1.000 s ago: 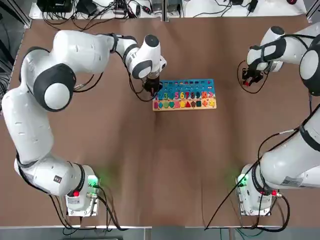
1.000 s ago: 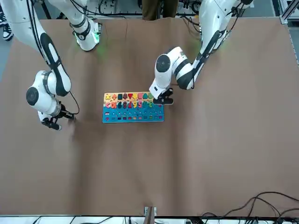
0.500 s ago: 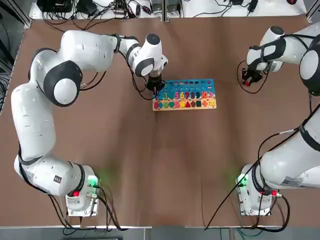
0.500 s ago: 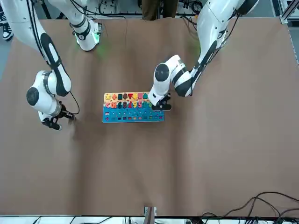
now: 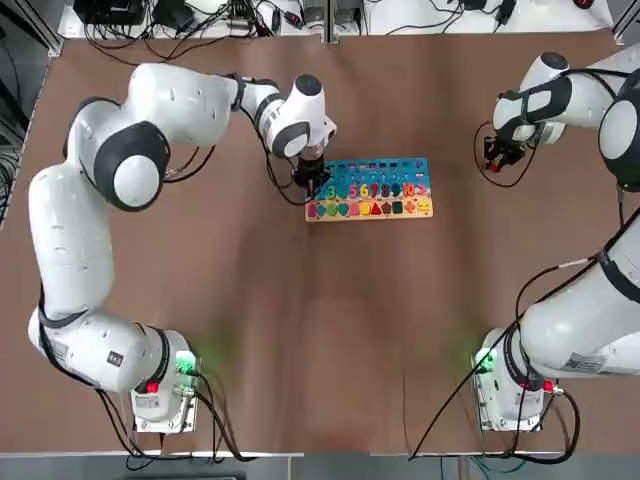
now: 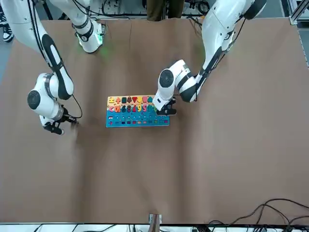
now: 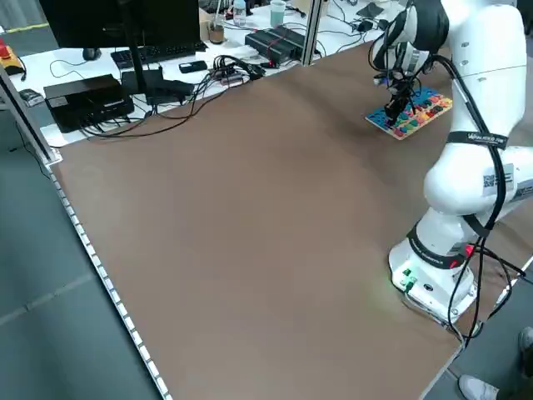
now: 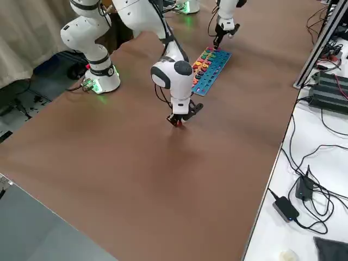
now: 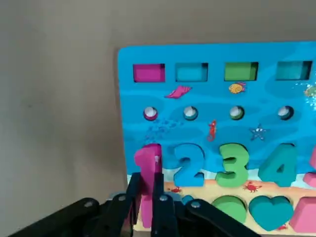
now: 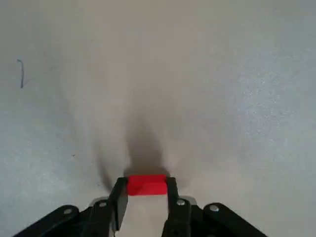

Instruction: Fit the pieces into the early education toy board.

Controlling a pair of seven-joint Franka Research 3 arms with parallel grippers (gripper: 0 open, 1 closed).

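The early education toy board (image 5: 371, 188) lies flat at mid-table, blue part with numerals farther from the bases and a wooden strip of shapes nearer; it also shows as the board (image 6: 137, 116) in the front view. My left gripper (image 5: 311, 178) hangs over the board's left end, shut on a pink "1" piece (image 9: 147, 168) held upright just above the board (image 9: 217, 98). Far to the right, low over the bare cloth, my right gripper (image 5: 494, 160) is shut on a small red piece (image 10: 146, 184). No other loose pieces show.
Brown cloth covers the table (image 5: 330, 330). The two arm bases (image 5: 160, 385) (image 5: 515, 385) stand at the near edge. Cables and electronics (image 7: 125, 83) lie beyond the far and side edges. A black cable loop (image 5: 500, 175) hangs by the right gripper.
The right gripper's fingers have stayed closed on the small red piece. The left arm has shifted slightly, carrying the pink piece a little farther over the board's left end.
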